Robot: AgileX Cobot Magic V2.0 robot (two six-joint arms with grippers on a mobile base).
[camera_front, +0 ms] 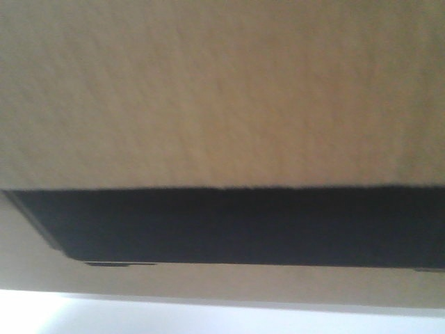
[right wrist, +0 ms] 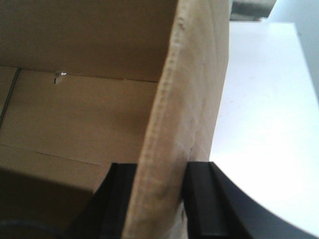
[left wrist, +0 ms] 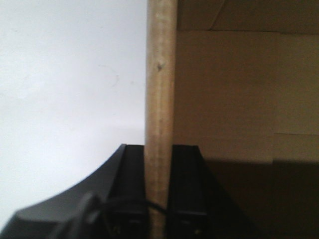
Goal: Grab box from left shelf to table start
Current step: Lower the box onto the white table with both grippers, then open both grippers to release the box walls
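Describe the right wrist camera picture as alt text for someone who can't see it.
Close up, the right pincer grips the upright wall of an open brown cardboard box, one black finger inside the box and the other outside. The box's empty inside lies to the left; a white table lies to the right.

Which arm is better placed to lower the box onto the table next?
Neither alone: the left gripper and right gripper each clamp a wall of the box, white table beside it, so both should lower together.
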